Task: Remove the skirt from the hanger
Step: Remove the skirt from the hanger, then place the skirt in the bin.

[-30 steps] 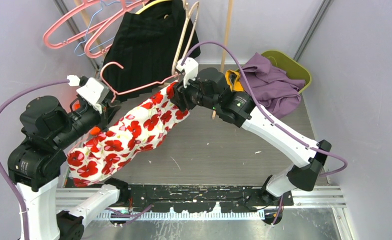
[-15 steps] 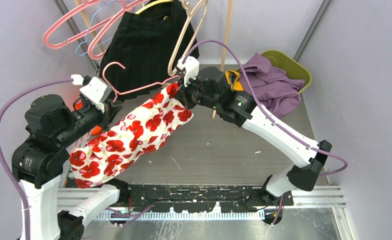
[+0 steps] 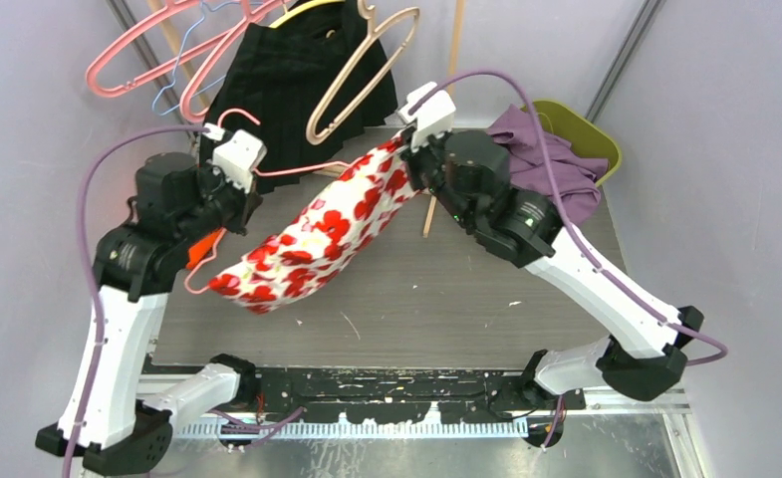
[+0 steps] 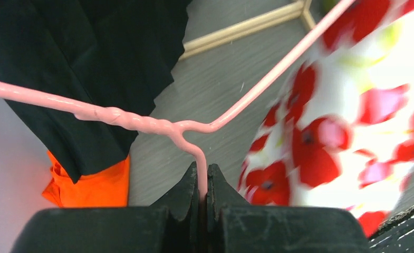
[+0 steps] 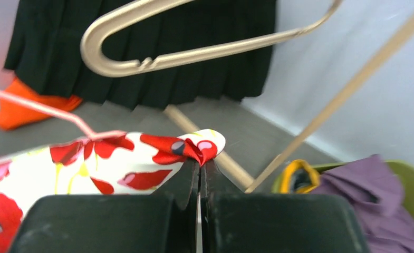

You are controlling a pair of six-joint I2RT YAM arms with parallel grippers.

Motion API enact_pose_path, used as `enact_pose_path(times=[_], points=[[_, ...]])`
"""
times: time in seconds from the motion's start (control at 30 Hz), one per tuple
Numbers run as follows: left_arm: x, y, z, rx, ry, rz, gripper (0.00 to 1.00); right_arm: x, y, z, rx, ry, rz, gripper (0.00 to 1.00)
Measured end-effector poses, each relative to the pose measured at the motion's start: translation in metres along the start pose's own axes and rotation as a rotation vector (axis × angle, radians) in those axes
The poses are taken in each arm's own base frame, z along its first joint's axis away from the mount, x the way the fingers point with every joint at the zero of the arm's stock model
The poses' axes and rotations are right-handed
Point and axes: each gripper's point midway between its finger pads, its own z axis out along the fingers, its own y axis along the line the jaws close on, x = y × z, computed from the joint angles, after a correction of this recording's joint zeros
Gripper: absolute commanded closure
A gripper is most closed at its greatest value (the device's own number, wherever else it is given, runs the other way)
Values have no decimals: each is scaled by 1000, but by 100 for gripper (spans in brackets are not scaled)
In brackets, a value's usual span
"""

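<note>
Left gripper [image 4: 203,178]: jaws pressed together on one arm of the pink wire hanger [image 4: 141,123], just below the twist where its two arms fork. In the left wrist view the twisted neck runs off toward 10 o'clock and the other arm toward 1 o'clock.

Right gripper [image 5: 199,169]: jaws closed tight, pinching a fold at the top corner of the floral skirt [image 3: 312,239]. The red-and-white cloth bunches right at the fingertips. In the right wrist view it spreads away toward 8 o'clock.

Top view: the skirt is off the table [image 3: 446,289], slung in the air between the two grippers. Its high end is at the right gripper, about 1 o'clock from the skirt's middle. Its low end sags toward 8 o'clock, below the left gripper. The hanger's long arm reaches from the left gripper toward 3 o'clock and meets the skirt's upper edge close to the right gripper. Whether the wire passes inside the cloth there cannot be told.

Around: a black pleated garment [image 3: 287,90] hangs at 12 o'clock, with a tan hanger [image 3: 362,75] in front of it. An orange cloth [image 3: 199,249] lies at 9 o'clock by the left arm. A purple cloth [image 3: 556,169] lies in a green bin [image 3: 591,134] at 2 o'clock.
</note>
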Motion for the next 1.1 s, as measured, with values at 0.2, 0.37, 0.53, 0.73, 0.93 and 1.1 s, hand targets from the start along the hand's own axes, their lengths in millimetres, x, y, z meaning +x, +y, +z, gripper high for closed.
enact_pose_path(times=[0.2,0.37,0.53,0.73,0.93,1.1], points=[[26,5,29,-20,106,-7,100,-59,-59,-27,230,-157,-89,99],[20,8,31,-38,76,-4,100,-94,-106,-41,416,-248,-148,99],[12,7,32,-40,26,-1,100,-103,-150,-37,551,-237,-191,99],[29,12,23,-74,77,32,100,-124,-208,-44,759,-243,-231,99],[50,13,8,-88,138,69,100,-162,-264,-105,994,-354,-192,99],[51,15,1,-100,136,86,100,-167,-290,-135,1114,-388,-179,99]])
